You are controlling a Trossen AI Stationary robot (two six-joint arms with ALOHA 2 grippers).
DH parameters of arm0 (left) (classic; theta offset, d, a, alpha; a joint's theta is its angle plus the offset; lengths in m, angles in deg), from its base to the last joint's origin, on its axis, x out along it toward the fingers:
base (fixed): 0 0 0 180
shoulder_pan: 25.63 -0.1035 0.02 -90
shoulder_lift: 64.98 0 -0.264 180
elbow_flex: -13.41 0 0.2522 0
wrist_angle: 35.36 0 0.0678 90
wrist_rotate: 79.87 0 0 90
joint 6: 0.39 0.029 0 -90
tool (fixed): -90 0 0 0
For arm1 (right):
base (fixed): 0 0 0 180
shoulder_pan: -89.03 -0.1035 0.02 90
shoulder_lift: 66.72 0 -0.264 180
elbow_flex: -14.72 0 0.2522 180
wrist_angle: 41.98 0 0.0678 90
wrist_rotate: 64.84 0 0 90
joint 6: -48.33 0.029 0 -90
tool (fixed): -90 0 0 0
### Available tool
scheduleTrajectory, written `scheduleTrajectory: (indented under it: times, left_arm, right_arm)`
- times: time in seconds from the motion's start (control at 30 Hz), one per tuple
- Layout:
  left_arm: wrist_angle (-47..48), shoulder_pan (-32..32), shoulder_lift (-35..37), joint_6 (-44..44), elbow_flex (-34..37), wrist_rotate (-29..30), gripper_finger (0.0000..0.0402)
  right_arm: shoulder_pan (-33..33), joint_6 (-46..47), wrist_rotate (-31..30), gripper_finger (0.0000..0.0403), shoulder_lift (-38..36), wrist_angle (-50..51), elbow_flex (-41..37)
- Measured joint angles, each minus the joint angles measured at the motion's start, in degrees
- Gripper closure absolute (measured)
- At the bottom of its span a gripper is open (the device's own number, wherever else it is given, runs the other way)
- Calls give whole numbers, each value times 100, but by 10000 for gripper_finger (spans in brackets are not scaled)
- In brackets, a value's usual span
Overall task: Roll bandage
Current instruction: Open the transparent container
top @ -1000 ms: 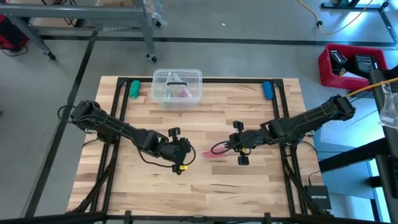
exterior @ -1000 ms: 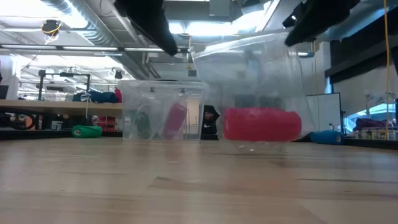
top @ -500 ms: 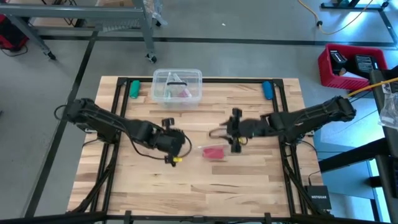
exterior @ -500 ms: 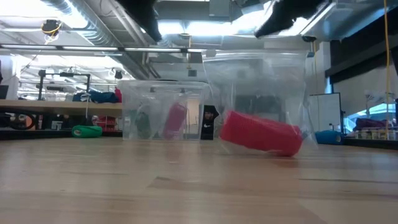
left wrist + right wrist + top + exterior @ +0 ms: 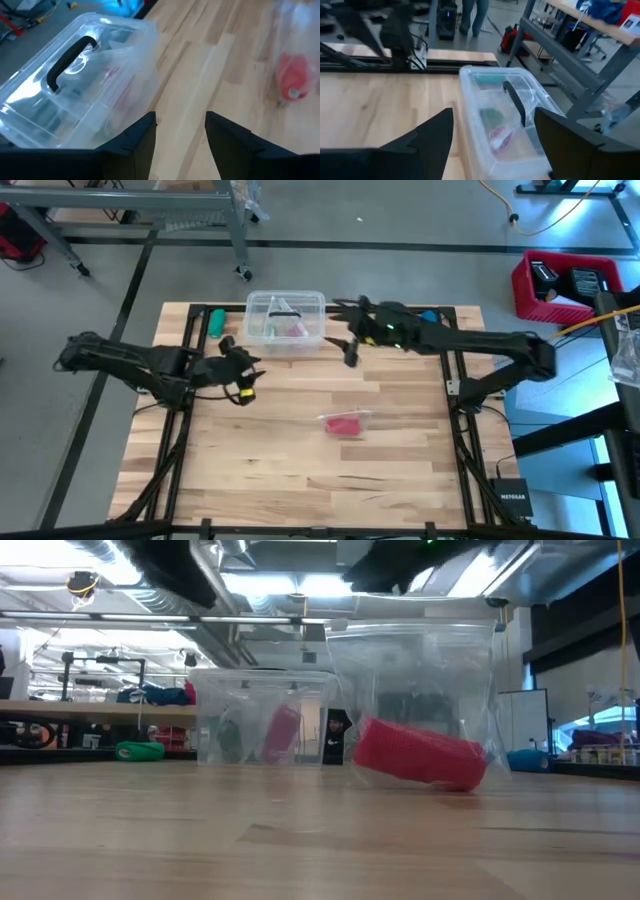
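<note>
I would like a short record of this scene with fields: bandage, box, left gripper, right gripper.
bandage: red roll inside a clear plastic bag, lying mid-table, held by neither gripper
box: clear, lid shut, black handle, at the table's far edge, coloured items inside
left gripper: open, empty, left of the box
right gripper: open, empty, beside the box's right side

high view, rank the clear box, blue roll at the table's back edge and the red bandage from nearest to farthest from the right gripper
From the right gripper, open near the table's back:
1. Clear plastic box, just to its left.
2. Blue roll, at the back edge on the right, and the bandage, mid-table inside a clear wrapper: too close to call.
</note>
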Motion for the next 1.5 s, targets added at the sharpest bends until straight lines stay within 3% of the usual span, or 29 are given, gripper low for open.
scheduleTrajectory:
  times: [0.23, 0.57, 0.73, 0.97, 1.23, 1.5]
  left_arm:
    - [-654, 24, 648, 2, 905, -6, 239]
    - [-681, 24, 700, 159, 1217, -21, 246]
    - [-681, 24, 700, 240, 1219, -21, 246]
    - [-683, 24, 700, 366, 1219, -21, 247]
    - [-713, 24, 698, 436, 1219, -19, 247]
    - [-714, 24, 698, 421, 1219, -19, 247]
  right_arm:
    - [577, -311, 413, 135, 1850, 419, 1554]
    - [1108, -741, 830, 137, 3878, 1576, 4097]
    - [1213, -735, 1344, 137, 4294, 1602, 4463]
    - [1208, -925, 1356, 151, 4399, 1719, 4453]
    - [1201, -1051, 1336, 222, 4565, 1794, 4450]
    - [1033, -1955, 951, 372, 4556, 1718, 4450]
